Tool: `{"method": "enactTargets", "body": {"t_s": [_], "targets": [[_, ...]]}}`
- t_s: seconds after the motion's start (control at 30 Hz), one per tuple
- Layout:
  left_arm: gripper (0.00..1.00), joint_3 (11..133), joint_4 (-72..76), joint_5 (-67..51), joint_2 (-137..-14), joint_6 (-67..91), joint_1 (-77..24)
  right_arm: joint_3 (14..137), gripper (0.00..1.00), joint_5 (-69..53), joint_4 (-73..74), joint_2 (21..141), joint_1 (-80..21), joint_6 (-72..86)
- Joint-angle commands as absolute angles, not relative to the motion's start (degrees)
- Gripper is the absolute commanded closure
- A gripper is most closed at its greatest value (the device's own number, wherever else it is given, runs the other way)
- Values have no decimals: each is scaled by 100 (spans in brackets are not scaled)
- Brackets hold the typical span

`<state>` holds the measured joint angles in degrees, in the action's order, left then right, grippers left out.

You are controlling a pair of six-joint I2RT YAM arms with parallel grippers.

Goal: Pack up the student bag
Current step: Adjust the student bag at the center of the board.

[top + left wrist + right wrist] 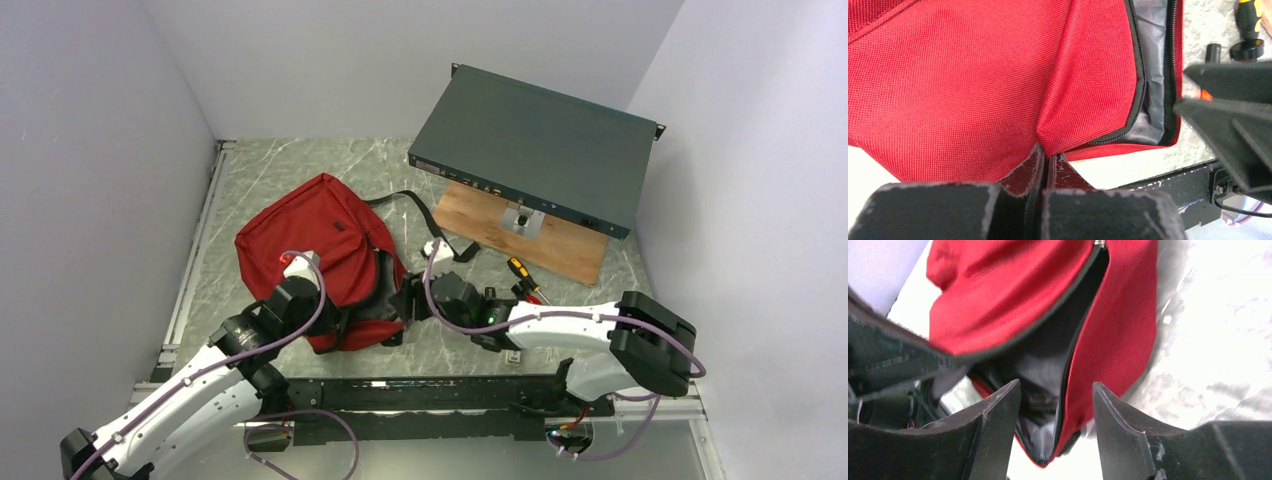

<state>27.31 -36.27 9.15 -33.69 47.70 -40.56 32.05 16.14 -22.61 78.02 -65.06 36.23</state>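
Red student bag (320,240), unzipped, centre-left of top view.
It lies on the counter (270,165), main zip (1139,75) open, grey lining (1153,40) exposed. Left end effector (1045,165) pressed together, pinching a fold of its red fabric; right end effector (1055,384) spread, tips at the open mouth.

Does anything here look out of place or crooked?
The flat teal box sits askew over a wooden board at the far right, and a screwdriver lies loose beside it, odd company for the red student bag.
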Motion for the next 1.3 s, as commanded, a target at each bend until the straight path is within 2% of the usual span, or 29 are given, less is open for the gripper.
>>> {"method": "enactTargets", "body": {"t_s": [0.0, 0.3, 0.47, 0.57, 0.63, 0.7, 0.9, 1.07, 1.1, 1.27], "targets": [[100, 2968, -3663, 811, -3226, 4650, -4043, 4250, 42, 1734, -1191, 7981, -6115, 2803], [100, 2819, -3349, 400, -3209, 4498, -4038, 6093, 41, 1936, -252, 9665, -5740, 2218], [100, 2978, -3273, 223, -3253, 4293, -4042, 6395, 49, 2305, -81, 10026, -5659, 1991], [100, 3184, -3103, 99, -3403, 4138, -4043, 6455, 65, 2612, -31, 10100, -5575, 1912], [100, 3339, -3061, 108, -3537, 4059, -4042, 6490, 83, 2895, 169, 10062, -5571, 1853], [100, 3486, -2950, 155, -3716, 3996, -4043, 6371, 91, 2988, 178, 9888, -5568, 1850], [100, 4294, -2618, 53, -4506, 3603, -4043, 6024, 90, 2686, 77, 9447, -5563, 2043], [100, 4569, -2678, -34, -4960, 3369, -4043, 5776, 69, 2375, 184, 9018, -5563, 2183], [94, 4533, -2673, -20, -4946, 3373, -4041, 5714, 68, 2313, 202, 8909, -5563, 2188], [45, 4331, -2704, -13, -4526, 3336, -4039, 5283, 60, 1783, 222, 8205, -5572, 2173]]}}
